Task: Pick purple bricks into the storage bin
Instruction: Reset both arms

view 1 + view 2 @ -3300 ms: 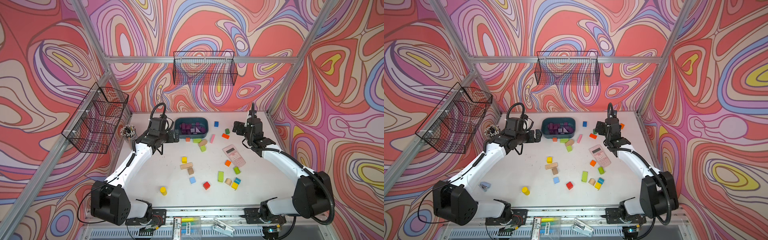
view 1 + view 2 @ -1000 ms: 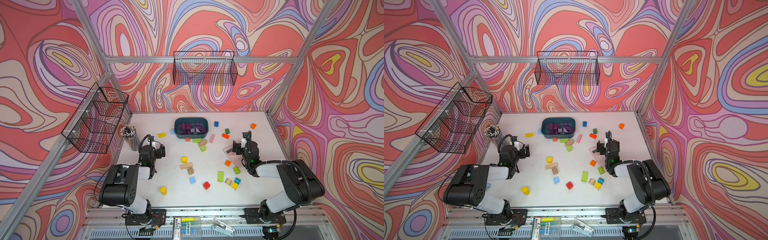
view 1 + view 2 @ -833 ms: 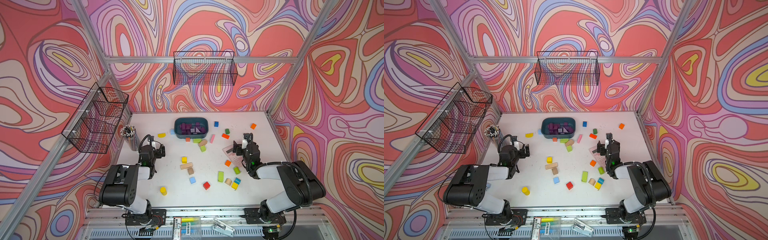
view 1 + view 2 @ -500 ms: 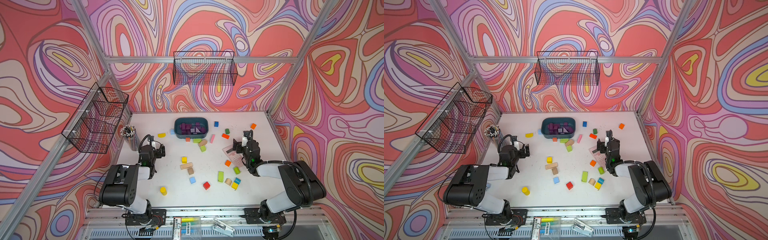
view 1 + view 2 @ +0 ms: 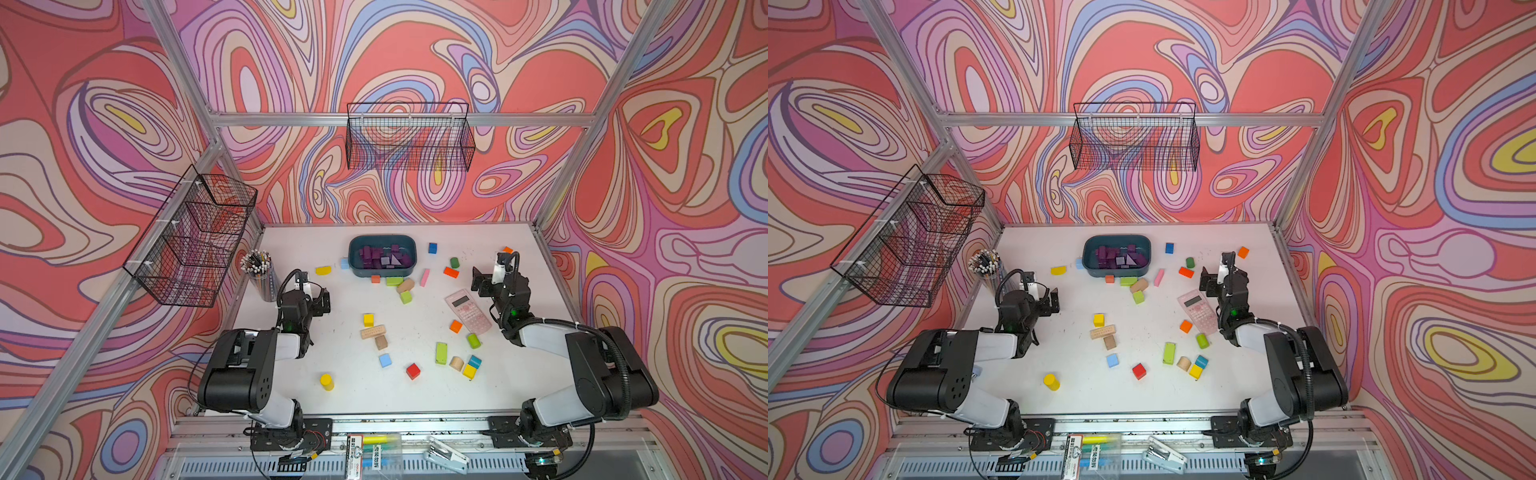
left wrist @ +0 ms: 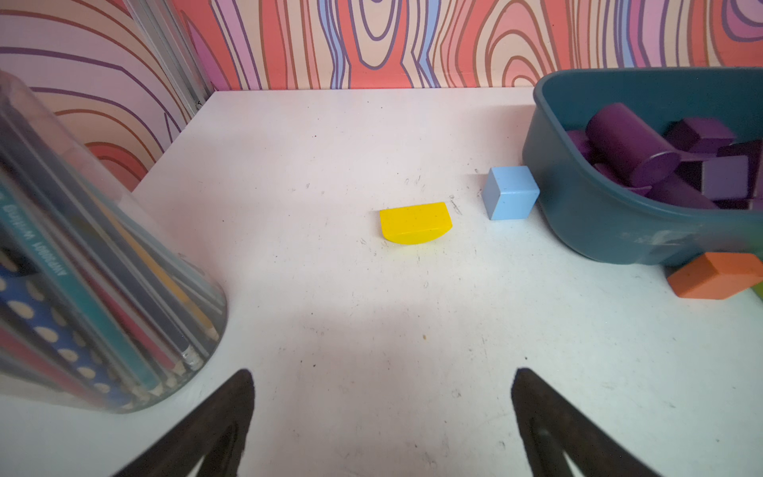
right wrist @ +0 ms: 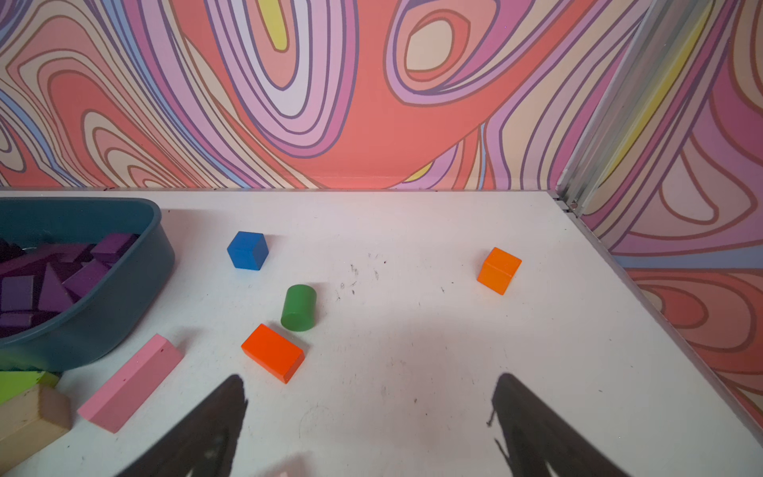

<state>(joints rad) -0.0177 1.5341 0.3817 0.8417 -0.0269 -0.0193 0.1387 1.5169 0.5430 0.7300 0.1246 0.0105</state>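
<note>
The dark teal storage bin [image 5: 382,272] [image 5: 1116,272] stands at the table's back middle. Several purple bricks [image 5: 380,258] [image 5: 1117,258] lie piled inside it; every purple brick I see is in there. The left wrist view shows the bin's wall [image 6: 598,223] and the purple bricks [image 6: 631,144]; the right wrist view shows the bin [image 7: 115,305] and purple bricks [image 7: 49,281] too. My left gripper [image 5: 316,293] [image 5: 1045,297] [image 6: 382,373] is open and empty, low over the table's left side. My right gripper [image 5: 488,272] [image 5: 1214,274] [image 7: 369,378] is open and empty at the right side.
A pencil cup [image 5: 259,270] [image 6: 82,268] stands beside the left gripper. A yellow half-round [image 6: 415,223] and light blue cube [image 6: 510,192] lie left of the bin. A pink bar [image 7: 130,382], orange block [image 7: 272,357], green cylinder [image 7: 298,307] and pink calculator [image 5: 467,311] lie right of it.
Both arms have drawn back from beside the bin into folded poses near the table's sides. In the last second the right gripper edged toward the back; the left stayed still.
</note>
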